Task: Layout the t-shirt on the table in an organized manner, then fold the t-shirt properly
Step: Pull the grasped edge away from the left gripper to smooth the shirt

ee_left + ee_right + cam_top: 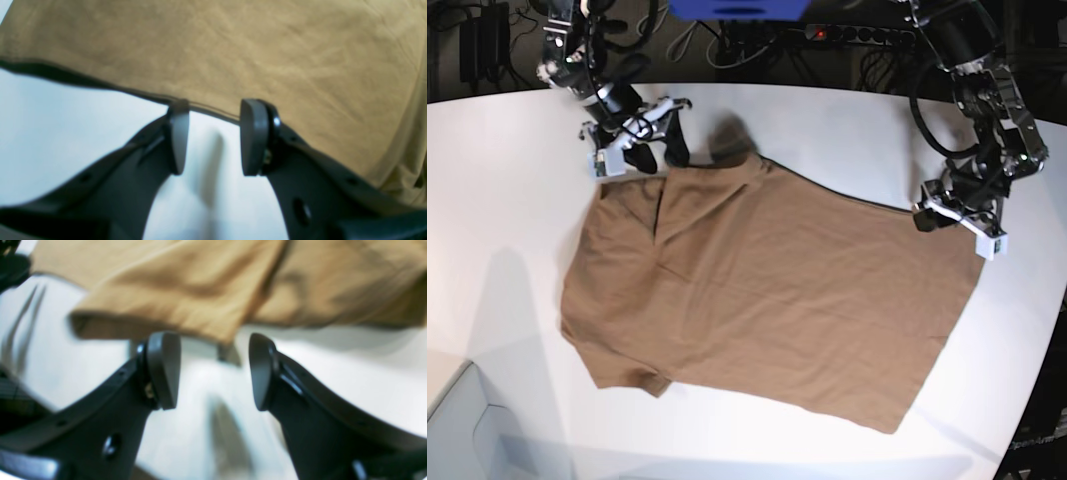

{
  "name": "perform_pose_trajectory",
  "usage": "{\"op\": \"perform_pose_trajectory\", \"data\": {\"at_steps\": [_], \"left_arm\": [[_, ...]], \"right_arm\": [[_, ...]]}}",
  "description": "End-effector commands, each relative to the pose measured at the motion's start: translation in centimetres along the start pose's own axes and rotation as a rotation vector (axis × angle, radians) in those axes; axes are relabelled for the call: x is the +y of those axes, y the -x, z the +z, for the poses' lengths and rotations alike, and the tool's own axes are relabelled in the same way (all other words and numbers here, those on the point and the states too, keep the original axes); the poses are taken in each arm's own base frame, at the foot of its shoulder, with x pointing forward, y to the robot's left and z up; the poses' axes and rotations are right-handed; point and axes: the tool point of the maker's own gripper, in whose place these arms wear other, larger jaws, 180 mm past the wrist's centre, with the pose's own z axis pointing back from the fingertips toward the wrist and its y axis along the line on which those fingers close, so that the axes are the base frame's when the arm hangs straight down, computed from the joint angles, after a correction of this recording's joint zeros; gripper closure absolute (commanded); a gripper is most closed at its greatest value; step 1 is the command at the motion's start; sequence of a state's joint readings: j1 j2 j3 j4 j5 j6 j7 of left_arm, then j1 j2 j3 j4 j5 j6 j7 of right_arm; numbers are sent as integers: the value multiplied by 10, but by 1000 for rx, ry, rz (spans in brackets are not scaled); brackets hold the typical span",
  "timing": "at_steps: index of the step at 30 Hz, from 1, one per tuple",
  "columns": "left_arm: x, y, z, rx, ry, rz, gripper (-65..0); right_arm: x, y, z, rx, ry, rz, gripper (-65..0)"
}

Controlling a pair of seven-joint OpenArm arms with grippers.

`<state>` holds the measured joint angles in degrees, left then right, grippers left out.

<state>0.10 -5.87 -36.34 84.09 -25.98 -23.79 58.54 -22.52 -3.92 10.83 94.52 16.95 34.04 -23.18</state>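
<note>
The t-shirt (767, 300) lies spread but skewed on the table (507, 180), so I judge layout unfinished. My right gripper (213, 371) stands wide and empty just off the sleeve; my left gripper (213, 138) gapes, empty, at the hem (next: regrasp, straighten).

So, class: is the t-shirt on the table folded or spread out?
Mostly spread. The t-shirt lies open and flat on the table; only one sleeve is turned over onto the body.

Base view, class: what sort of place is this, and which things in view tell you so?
Probably a robotics lab or test bench: two robot arms with the left gripper and right gripper over a large white table, a t-shirt laid out, and cables and a power strip behind.
</note>
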Motion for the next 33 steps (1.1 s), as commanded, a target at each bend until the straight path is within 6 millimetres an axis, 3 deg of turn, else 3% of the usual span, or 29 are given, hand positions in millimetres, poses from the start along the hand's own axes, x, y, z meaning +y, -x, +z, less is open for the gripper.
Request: {"op": "perform_pose_trajectory", "data": {"at_steps": [1, 9, 16, 21, 24, 29, 33], "left_arm": [[-2, -16, 4, -45, 9, -11, -246], [-2, -16, 4, -44, 9, -11, -246], [-2, -16, 4, -43, 10, -10, -246], [-2, -16, 4, -47, 10, -10, -246], [-2, -16, 4, -47, 10, -10, -246], [-2, -16, 4, -47, 9, -11, -246], [-1, -17, 4, -47, 7, -13, -246]], "right_arm": [[3, -12, -1, -48, -19, -6, -337], [-2, -19, -7, -54, -22, 11, -337], [-4, -9, -15, -30, -27, -15, -333], [16, -5, -22, -13, -81, -5, -324], [23, -5, -24, -15, -99, -1, -245], [23, -8, -23, -25, -97, 3, -6], [24, -10, -13, -34, -90, 13, 0]]}}
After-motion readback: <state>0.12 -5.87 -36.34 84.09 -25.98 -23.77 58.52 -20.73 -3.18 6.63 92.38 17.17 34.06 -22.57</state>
